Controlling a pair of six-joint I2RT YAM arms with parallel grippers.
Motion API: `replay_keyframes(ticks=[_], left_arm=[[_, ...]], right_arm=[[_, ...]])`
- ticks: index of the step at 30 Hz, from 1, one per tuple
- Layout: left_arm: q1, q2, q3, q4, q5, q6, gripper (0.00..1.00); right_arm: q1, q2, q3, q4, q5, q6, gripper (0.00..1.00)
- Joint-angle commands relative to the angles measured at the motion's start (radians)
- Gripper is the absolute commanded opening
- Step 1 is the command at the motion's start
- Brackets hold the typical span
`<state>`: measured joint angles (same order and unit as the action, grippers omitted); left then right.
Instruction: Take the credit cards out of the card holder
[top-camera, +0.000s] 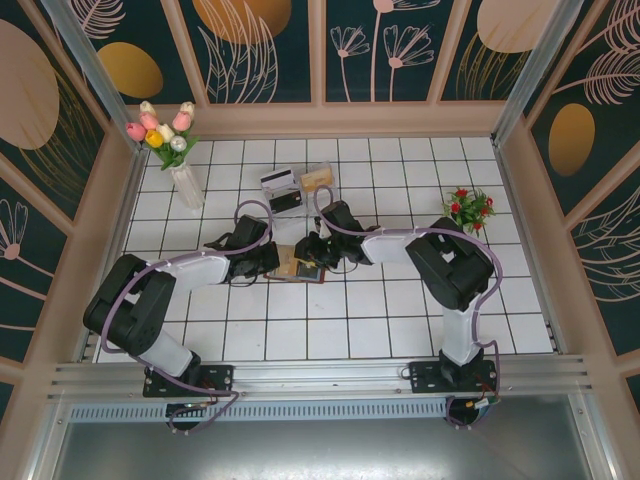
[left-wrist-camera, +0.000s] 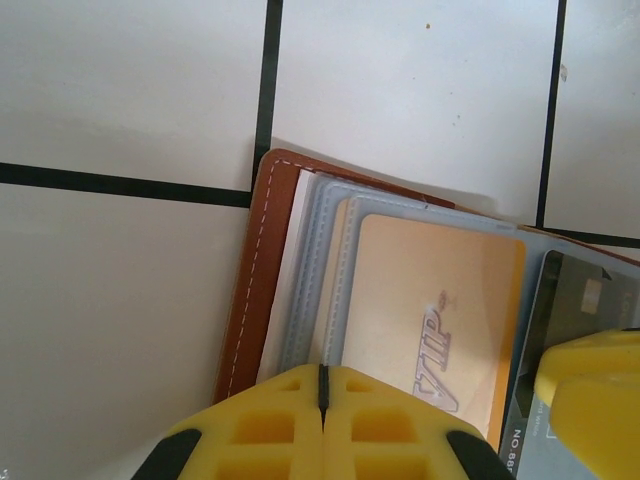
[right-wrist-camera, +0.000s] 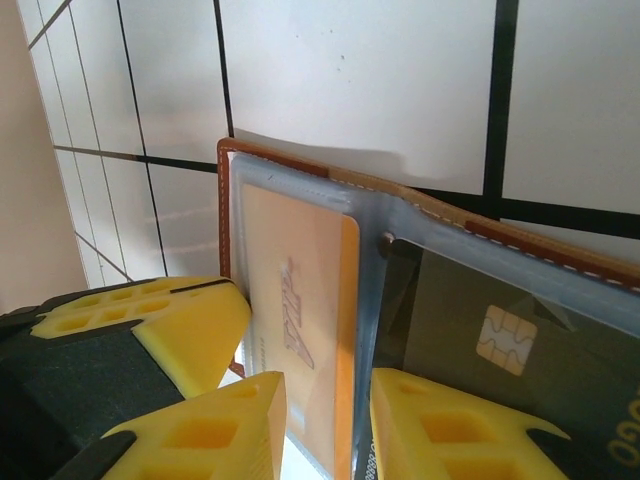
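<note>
Yellow-fingered left gripper (left-wrist-camera: 322, 400), jaws nearly shut, sits over the open card holder (left-wrist-camera: 250, 300) at mid-tabletop (top-camera: 380, 310); right gripper (right-wrist-camera: 330, 430), jaws partly open, straddles the gold VIP card (left-wrist-camera: 430, 300), which like the dark chip card (right-wrist-camera: 480, 330) is still sleeved: extraction judged unfinished.

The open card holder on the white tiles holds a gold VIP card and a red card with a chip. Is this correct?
Only the colour is wrong: the right wrist view shows the card with the chip is dark, not red. The open card holder on the white tiles does hold it and the gold VIP card.
</note>
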<state>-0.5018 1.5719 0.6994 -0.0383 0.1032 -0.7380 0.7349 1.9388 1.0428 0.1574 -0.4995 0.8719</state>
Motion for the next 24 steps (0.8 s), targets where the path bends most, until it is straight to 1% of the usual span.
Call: replay_keyframes(ticks=[1,7,9,10,11,19,24], left_arm=[[-0.003,0.027,-0.034,-0.027,-0.022,-0.014,0.0],[-0.003,0.033,-0.049,-0.025,-0.028,-0.015,0.0],[-0.003,0.033,-0.054,-0.022,-0.028,-0.017,0.0],[-0.002,0.034,-0.058,-0.019,-0.027,-0.017,0.0],[-0.003,0.035,-0.061,-0.017,-0.026,-0.018,0.0],[-0.003,0.048,-0.087,0.003,-0.014,-0.028,0.0],[-0.003,0.059,-0.095,0.006,-0.011,-0.028,0.0]], right_arm=[[0.011,0.029,0.005,-0.005,-0.022,0.008,0.3],[0.021,0.047,0.029,-0.054,0.007,-0.01,0.29],[0.023,0.056,0.032,-0.055,0.006,-0.01,0.27],[0.023,0.059,0.034,-0.054,0.005,-0.011,0.23],[0.023,0.066,0.038,-0.057,0.003,-0.011,0.22],[0.024,0.085,0.047,-0.065,-0.001,-0.023,0.22],[0.02,0.083,0.023,-0.001,-0.048,-0.022,0.22]])
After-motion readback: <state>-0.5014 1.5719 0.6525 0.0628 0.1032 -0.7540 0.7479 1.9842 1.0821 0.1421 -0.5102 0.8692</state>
